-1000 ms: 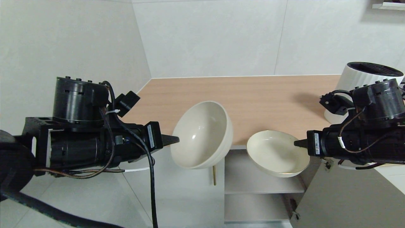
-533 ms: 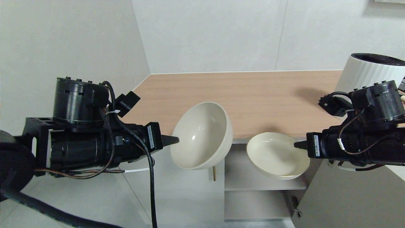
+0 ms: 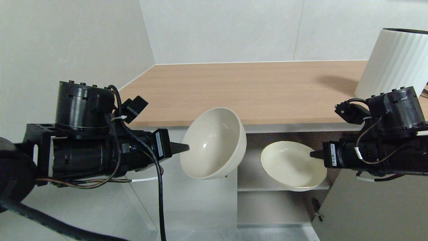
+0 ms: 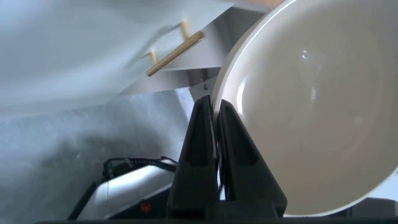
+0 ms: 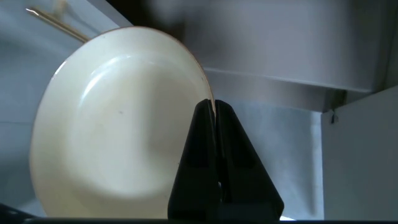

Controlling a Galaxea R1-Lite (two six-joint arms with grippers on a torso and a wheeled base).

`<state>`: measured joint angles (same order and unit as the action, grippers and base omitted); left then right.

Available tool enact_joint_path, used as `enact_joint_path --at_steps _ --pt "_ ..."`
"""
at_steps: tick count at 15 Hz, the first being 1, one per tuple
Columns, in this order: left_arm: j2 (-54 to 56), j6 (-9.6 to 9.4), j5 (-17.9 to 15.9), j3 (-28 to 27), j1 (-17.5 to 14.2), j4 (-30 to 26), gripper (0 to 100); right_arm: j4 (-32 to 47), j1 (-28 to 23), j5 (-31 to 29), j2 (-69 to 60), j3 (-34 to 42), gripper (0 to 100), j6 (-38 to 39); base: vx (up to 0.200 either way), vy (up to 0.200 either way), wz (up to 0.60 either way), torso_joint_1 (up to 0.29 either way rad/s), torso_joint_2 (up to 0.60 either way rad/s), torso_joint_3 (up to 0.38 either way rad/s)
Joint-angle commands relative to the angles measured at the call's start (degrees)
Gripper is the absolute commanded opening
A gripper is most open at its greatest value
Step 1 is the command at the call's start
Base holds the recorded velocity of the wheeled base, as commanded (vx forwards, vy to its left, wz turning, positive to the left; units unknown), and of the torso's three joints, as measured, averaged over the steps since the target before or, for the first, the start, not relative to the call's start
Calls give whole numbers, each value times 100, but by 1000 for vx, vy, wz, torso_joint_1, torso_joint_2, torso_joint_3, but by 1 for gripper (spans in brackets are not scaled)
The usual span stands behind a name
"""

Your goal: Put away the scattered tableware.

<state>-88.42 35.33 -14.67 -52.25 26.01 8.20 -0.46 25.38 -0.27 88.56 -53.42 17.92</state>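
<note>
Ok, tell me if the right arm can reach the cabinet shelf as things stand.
Probably yes. The right gripper, shut on the plate, sits in front of the open cabinet's shelf, and nothing shows in between.

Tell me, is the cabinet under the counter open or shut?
Open on its right side: the door is swung outward, and the shelves show inside.

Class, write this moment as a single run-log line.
left gripper: shut on bowl rim | right gripper: shut on plate rim | both held before open cabinet
</note>
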Motion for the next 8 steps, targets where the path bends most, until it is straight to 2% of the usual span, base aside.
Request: enact_joint_path --at_steps 1,6,8 --pt "-9 0 -1 -5 -26 -3 0 2 2 0 56 -2 0 1 0 0 0 -159 466 305" --pt "-9 -8 -1 -5 -26 -3 0 -15 2 -8 179 -2 0 1 0 0 0 -129 449 309" --pt "-9 -8 -1 -5 -26 -3 0 -15 2 -8 205 -11 0 1 0 0 0 -51 197 151"
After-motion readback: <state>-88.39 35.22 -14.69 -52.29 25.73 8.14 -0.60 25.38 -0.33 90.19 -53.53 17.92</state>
